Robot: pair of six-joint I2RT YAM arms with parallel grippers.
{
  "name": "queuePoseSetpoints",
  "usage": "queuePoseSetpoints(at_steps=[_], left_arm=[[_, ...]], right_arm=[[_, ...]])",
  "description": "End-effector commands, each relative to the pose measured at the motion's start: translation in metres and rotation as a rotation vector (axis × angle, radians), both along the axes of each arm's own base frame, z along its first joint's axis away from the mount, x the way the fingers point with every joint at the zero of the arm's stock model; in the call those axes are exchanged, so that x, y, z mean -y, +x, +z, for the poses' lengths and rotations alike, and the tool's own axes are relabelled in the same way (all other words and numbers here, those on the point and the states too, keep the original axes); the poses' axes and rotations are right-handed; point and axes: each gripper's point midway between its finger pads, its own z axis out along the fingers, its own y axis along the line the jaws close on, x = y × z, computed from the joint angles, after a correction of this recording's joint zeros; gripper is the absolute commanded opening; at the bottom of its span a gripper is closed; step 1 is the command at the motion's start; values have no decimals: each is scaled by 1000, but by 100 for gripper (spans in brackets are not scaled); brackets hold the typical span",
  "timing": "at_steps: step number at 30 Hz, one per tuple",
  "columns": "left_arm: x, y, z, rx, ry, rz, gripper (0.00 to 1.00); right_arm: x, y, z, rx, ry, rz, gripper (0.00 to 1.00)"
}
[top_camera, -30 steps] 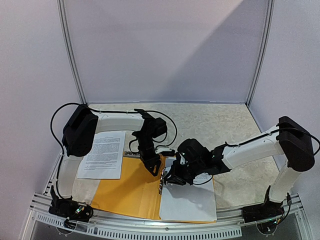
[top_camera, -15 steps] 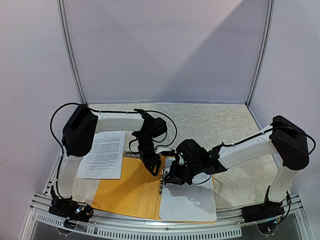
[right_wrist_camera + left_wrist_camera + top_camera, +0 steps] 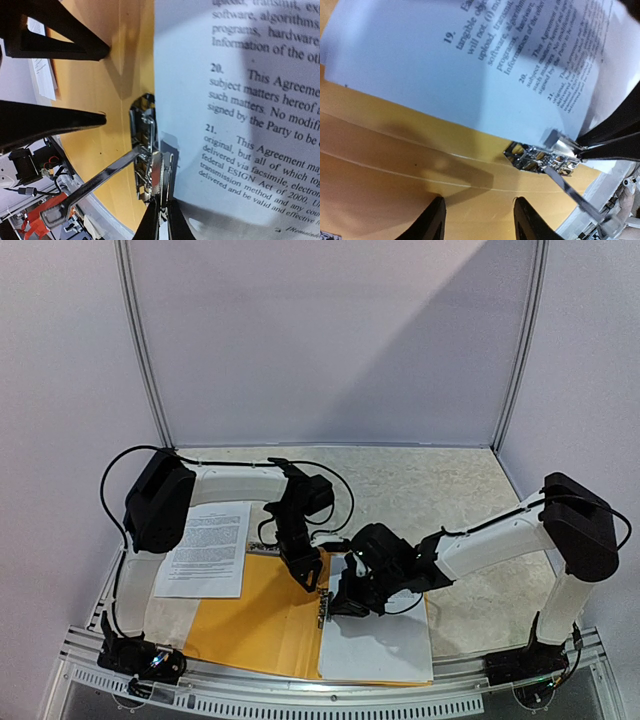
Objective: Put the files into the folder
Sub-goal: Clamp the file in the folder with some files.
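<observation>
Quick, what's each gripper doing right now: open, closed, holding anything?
Left gripper: open, empty, tips at the folder.
Right gripper: closed, pinching the folder's metal clip.

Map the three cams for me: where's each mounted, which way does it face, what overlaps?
Top external: above and behind the bases, looking down on the table; both arms whole, folder open under them.
Left wrist: on the left arm, facing down at the folder; left gripper open at the bottom edge.
Right wrist: on the right arm, facing the metal clip; right gripper pinched on it.
Shared: both wrist views show the clip, the printed sheet and the other arm's fingers.
</observation>
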Motion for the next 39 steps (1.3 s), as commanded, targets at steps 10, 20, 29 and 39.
queuePoseSetpoints(at_steps=[10, 20, 29, 39], left_arm=[[-10, 19, -61, 94, 78, -31, 50], [-10, 19, -63, 94, 80, -34, 50], [-10, 20, -63, 98, 80, -34, 50], [-10, 20, -63, 97, 80, -33, 50]], right_arm=[[14, -12, -32, -33, -90, 21, 6], [9, -7, -10, 7, -80, 51, 12], [7, 0, 33, 63, -31, 35, 13], [-1, 2, 54, -16, 34, -58, 24]])
